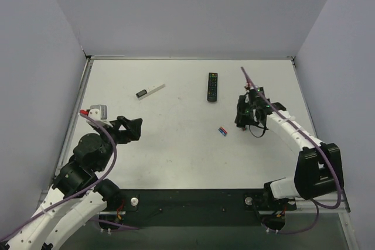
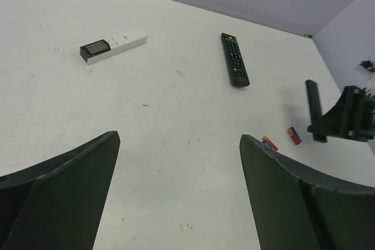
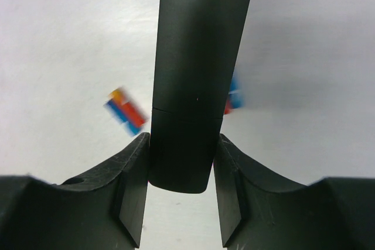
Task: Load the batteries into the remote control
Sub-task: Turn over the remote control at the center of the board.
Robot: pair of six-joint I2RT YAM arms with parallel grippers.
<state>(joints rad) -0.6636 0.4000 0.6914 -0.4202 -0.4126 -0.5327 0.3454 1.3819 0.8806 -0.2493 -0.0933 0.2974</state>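
The remote control (image 3: 193, 57), a slim plain black bar, runs up between my right gripper's (image 3: 183, 150) fingers, which are shut on its near end. In the left wrist view the same bar (image 2: 313, 100) sticks out from the right gripper (image 2: 345, 118). Small red, blue and orange batteries (image 1: 222, 131) lie on the table just left of it. One battery (image 3: 126, 110) shows on each side of the bar, the other (image 3: 233, 99) partly hidden behind it. My left gripper (image 1: 132, 128) hangs open over bare table at the left, far from both, with nothing between its fingers (image 2: 76, 185).
A longer black remote with coloured buttons (image 1: 212, 86) lies at the back centre. A thin white stick with a dark end (image 1: 150, 91) lies at the back left. Grey walls close off the table (image 1: 176, 162) on three sides.
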